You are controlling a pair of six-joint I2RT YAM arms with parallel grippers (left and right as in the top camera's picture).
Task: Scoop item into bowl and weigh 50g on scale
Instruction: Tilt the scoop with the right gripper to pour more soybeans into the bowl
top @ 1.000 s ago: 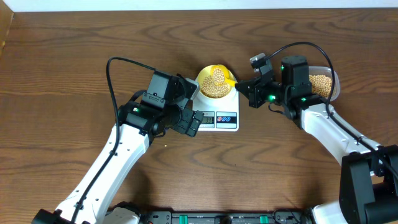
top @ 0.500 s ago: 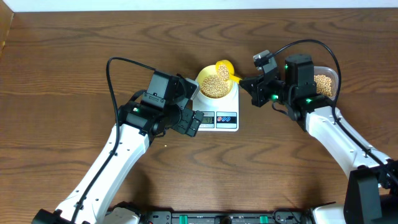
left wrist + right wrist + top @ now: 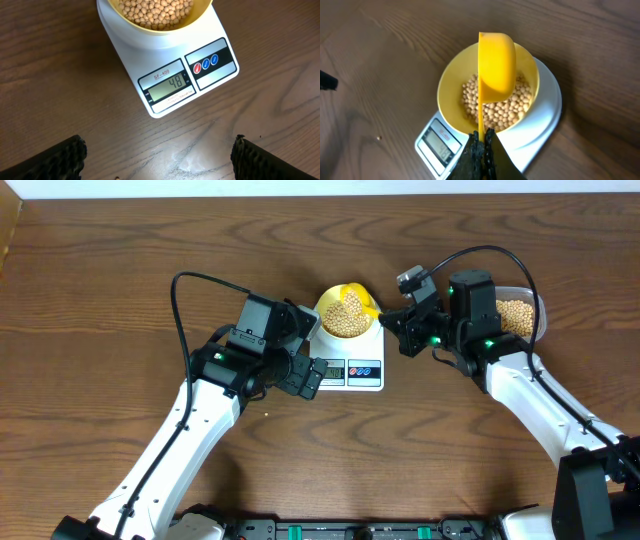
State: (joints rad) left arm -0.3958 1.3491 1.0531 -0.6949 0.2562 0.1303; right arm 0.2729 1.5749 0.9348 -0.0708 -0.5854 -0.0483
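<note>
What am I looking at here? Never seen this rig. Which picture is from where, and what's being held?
These are two robot arms at a wooden table, each ending in a two-finger end effector. The overhead picture comes from a fixed camera above. The other two come from a camera on each wrist, looking past that arm's own fingers.

On the table stands a white scale carrying a yellow bowl of beans; its display reads 48. A clear tub with more beans sits by the right arm.

The right end effector is shut on the handle of a yellow scoop, tipped over the bowl. The left end effector is open and empty, hovering beside the scale.
</note>
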